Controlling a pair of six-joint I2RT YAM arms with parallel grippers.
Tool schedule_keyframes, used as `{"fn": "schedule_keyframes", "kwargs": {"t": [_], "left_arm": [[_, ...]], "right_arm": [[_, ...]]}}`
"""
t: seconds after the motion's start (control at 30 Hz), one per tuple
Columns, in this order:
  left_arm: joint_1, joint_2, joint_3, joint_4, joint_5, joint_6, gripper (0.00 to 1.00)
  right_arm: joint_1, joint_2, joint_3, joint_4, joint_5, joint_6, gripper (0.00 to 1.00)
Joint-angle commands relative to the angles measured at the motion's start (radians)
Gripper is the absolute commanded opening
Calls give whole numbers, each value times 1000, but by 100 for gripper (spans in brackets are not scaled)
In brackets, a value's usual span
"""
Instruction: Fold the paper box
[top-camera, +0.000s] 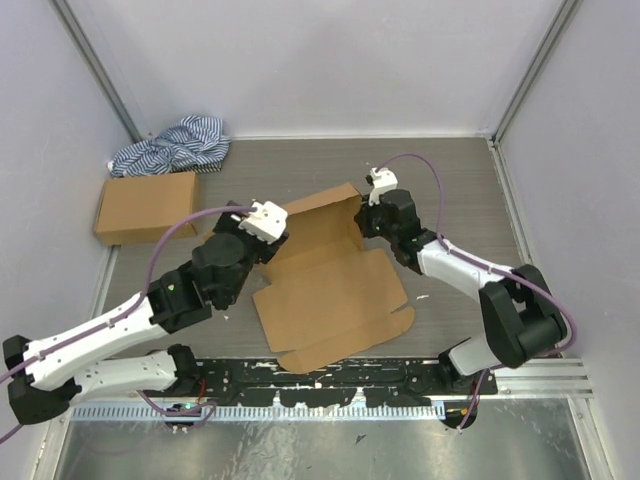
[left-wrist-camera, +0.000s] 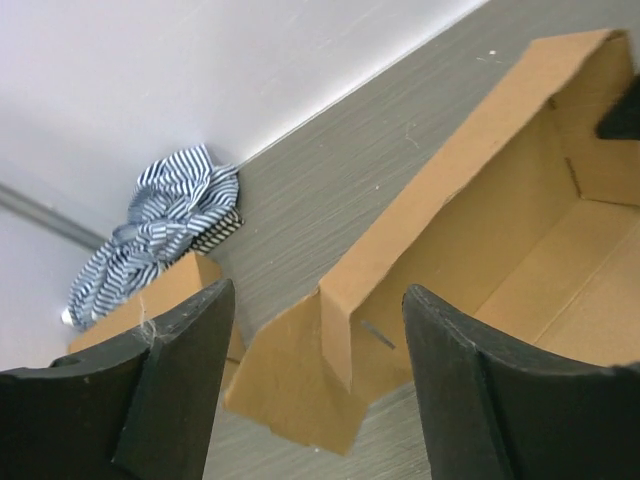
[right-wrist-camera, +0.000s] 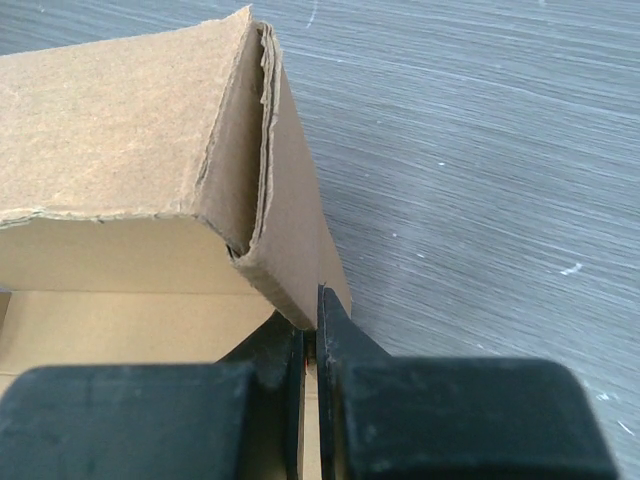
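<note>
On the desk (right-wrist-camera: 480, 150), our right end effector (right-wrist-camera: 312, 305) pinches a wall of the paper box (right-wrist-camera: 120, 130). Our left end effector (left-wrist-camera: 318, 290) gapes wide, empty.

Plain brown corrugated cardboard, matt, for the paper box (top-camera: 335, 295); rough and fibrous at cut edges, layered at the folded corner; same dull brown board for the other cardboard box (top-camera: 145, 207). Soft woven cloth (top-camera: 175, 145), blue-and-white striped; grey matt table (top-camera: 460, 190), fine brushed grain; black matt plastic on the left gripper (left-wrist-camera: 315, 320) fingers (left-wrist-camera: 470, 400).

Pale lilac walls (top-camera: 330, 60), grey wood-grain tabletop (top-camera: 450, 180) (faintly streaked), metal corner posts (top-camera: 96, 65)
</note>
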Motion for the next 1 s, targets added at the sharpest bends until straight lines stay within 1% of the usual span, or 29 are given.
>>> {"fn": "schedule_keyframes", "kwargs": {"t": [0.0, 0.07, 0.13, 0.2, 0.27, 0.4, 0.53, 0.6, 0.7, 0.9, 0.97], "left_arm": [[48, -41, -64, 95, -109, -150, 77], [112, -42, -69, 44, -117, -247, 78], [209, -39, -67, -32, -102, -398, 78], [337, -43, -64, -109, -11, -555, 76], [441, -52, -91, -118, 94, -656, 75], [568, -53, -143, -106, 194, -794, 75], [716, -26, -176, -97, 386, -879, 73], [776, -20, -203, -65, 494, -897, 72], [796, -25, -253, -6, 576, -900, 69], [795, -41, -338, 132, 662, -886, 69], [796, -33, -357, 148, 667, -873, 68]], "right_arm": [[-3, -105, -23, -7, 106, 35, 1], [-2, -130, -38, -28, 139, 46, 1], [-3, -147, -54, -44, 166, 59, 1], [-3, -155, -57, -68, 178, 69, 1], [-4, -156, -50, -101, 192, 81, 1], [-8, -150, -34, -165, 208, 114, 1], [-15, -126, -5, -218, 212, 161, 1], [-15, -115, 9, -234, 204, 176, 1], [-16, -105, 30, -258, 200, 196, 1], [-16, -90, 77, -308, 163, 226, 1], [-15, -86, 89, -320, 159, 222, 1]]}}
